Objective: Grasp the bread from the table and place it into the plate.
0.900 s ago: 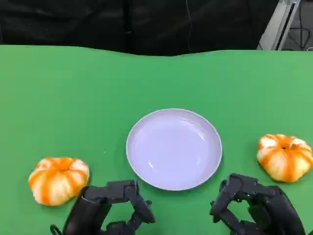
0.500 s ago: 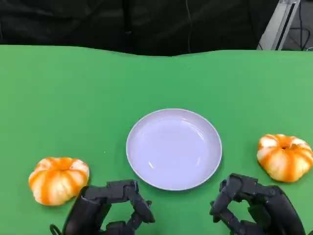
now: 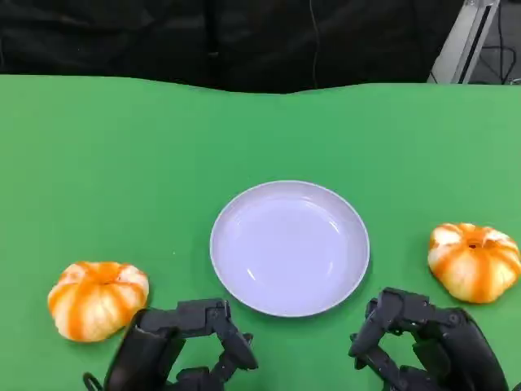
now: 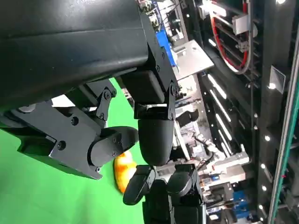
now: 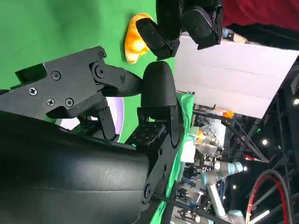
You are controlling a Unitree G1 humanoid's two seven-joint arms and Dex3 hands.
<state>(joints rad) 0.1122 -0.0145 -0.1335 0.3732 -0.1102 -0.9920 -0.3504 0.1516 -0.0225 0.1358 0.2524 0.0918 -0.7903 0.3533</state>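
On green bench (image 3: pixel 122 163) we log plate (image 3: pixel 289 248) at centre, one bread (image 3: pixel 97 298) left, other bread (image 3: pixel 474 261) right. Left hand (image 3: pixel 183 349) and right hand (image 3: pixel 419 342) near front edge, fingers curled, holding nothing.

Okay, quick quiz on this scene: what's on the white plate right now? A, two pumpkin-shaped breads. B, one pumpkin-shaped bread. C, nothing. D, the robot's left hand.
C: the white plate holds nothing; one orange-striped bread lies on the green table to its left, the other bread to its right, both apart from its rim.
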